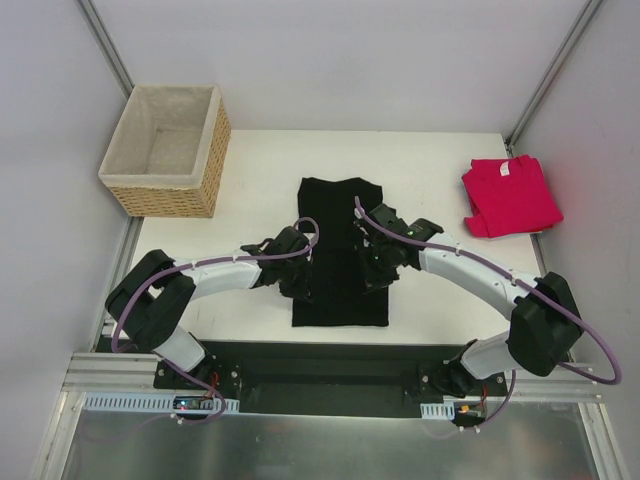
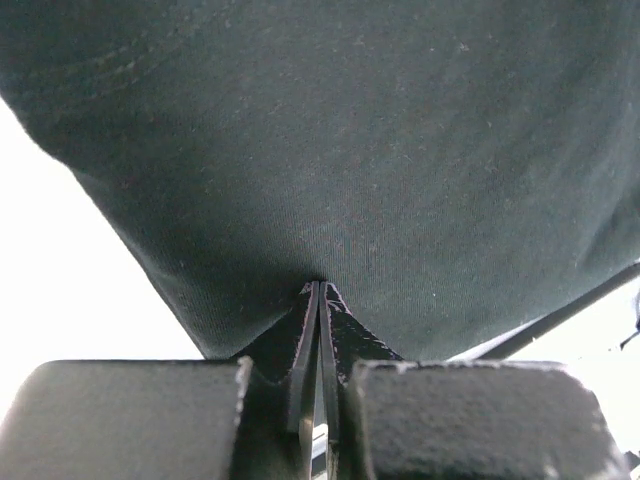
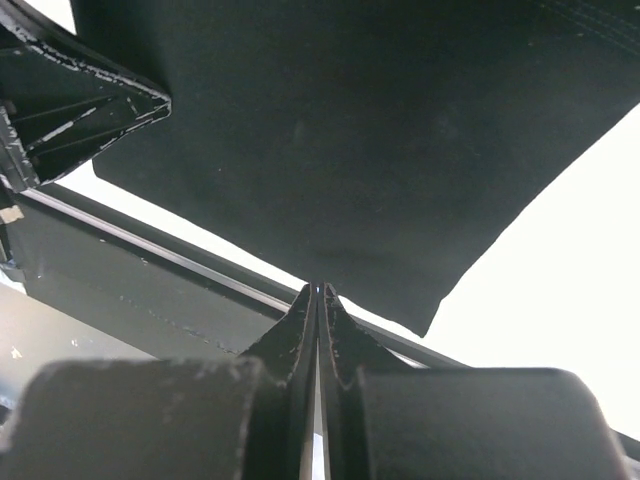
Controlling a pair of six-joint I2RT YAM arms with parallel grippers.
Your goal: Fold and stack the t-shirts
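A black t-shirt (image 1: 340, 215) lies flat on the white table, folded into a long narrow strip that runs from the far side toward the near edge. Over its left edge at mid-length sits my left gripper (image 1: 303, 270), shut. My right gripper (image 1: 378, 265) is over the right edge, also shut. In the left wrist view the closed jaws (image 2: 320, 285) point at the dark cloth (image 2: 350, 150). In the right wrist view the closed jaws (image 3: 318, 290) meet over the cloth's (image 3: 350, 130) near edge. Nothing shows between either pair. A red t-shirt (image 1: 510, 195) lies folded at the far right.
A wicker basket (image 1: 165, 150) with pale lining stands at the table's far left corner. The black base rail (image 3: 150, 250) runs along the near table edge, just past the shirt's hem. Bare white table (image 1: 440, 170) lies between the two shirts.
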